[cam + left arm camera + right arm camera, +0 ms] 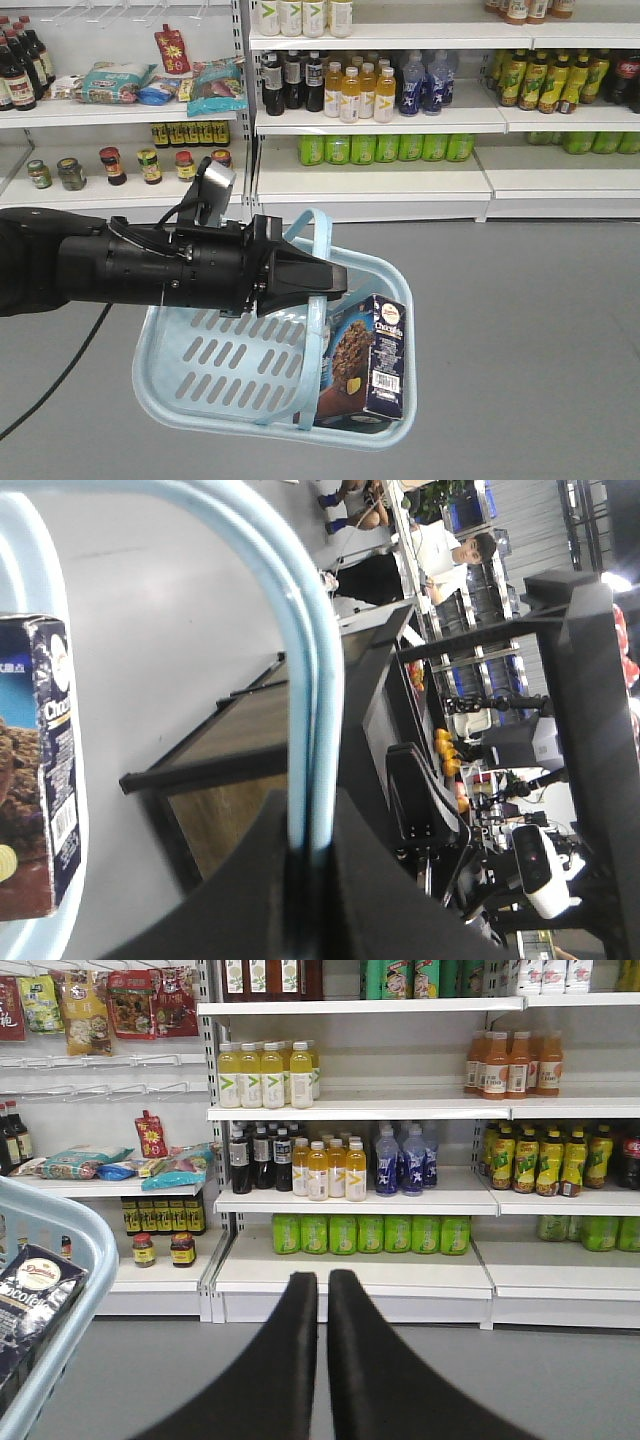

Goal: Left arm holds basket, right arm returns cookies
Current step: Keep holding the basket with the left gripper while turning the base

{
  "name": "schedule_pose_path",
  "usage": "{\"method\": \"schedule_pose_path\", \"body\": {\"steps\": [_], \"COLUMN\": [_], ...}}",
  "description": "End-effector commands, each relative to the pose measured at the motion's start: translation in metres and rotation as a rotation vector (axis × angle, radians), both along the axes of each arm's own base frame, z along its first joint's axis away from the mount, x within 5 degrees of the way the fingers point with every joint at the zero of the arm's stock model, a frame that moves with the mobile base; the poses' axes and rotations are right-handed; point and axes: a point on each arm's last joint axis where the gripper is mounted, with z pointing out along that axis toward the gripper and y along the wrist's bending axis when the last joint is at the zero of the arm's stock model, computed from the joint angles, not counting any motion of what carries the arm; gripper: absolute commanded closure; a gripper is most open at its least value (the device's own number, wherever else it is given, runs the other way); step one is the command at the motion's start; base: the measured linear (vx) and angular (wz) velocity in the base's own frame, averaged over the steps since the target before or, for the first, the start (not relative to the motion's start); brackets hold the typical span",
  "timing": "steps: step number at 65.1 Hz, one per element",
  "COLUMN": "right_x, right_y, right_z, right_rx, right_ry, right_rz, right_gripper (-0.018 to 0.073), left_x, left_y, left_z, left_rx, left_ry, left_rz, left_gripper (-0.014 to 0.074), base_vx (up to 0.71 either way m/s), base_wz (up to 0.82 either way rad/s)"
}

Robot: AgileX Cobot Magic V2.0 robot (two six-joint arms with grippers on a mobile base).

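Note:
The light blue basket hangs above the grey floor, tilted, in the front view. My left gripper is shut on its hoop handle. In the left wrist view the handle runs straight into the closed jaws of the left gripper. The cookies, a dark navy carton with a chocolate-cookie picture, stand inside the basket at its right end, also seen in the left wrist view as the cookies. My right gripper is shut with nothing held, right of the basket rim and the carton.
White store shelves stand behind, with drink bottles, green bottles, jars and snack bags. Grey floor lies below. A black-framed wooden stand shows in the left wrist view.

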Motion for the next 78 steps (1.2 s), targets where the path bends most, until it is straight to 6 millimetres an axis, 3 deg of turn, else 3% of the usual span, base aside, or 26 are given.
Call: {"method": "schedule_pose_path", "body": {"steps": [1,54,78], "right_x": [-0.0003,-0.0003,-0.0003], "right_y": [0.0,0.0,0.0], "right_z": [0.0015,0.0015,0.0015], "right_rx": [0.002,0.002,0.002], "right_ry": [-0.068,-0.068,-0.068], "right_rz": [0.0,0.0,0.0], "right_gripper": [0.057,0.057,0.057], "left_x": [-0.0036,-0.0036,-0.0036], "left_y": [0.0004,0.0004,0.0004], "left_z": [0.036,0.0361,0.0361], "left_rx": [-0.163,-0.163,-0.163], "left_ry": [-0.044,-0.044,-0.044], "left_rz": [0.012,0.012,0.012], "left_gripper": [0.0602,0.0602,0.0602], "base_vx": [0.48,0.41,0.27], "base_wz": [0.03,-0.03,-0.58]}}
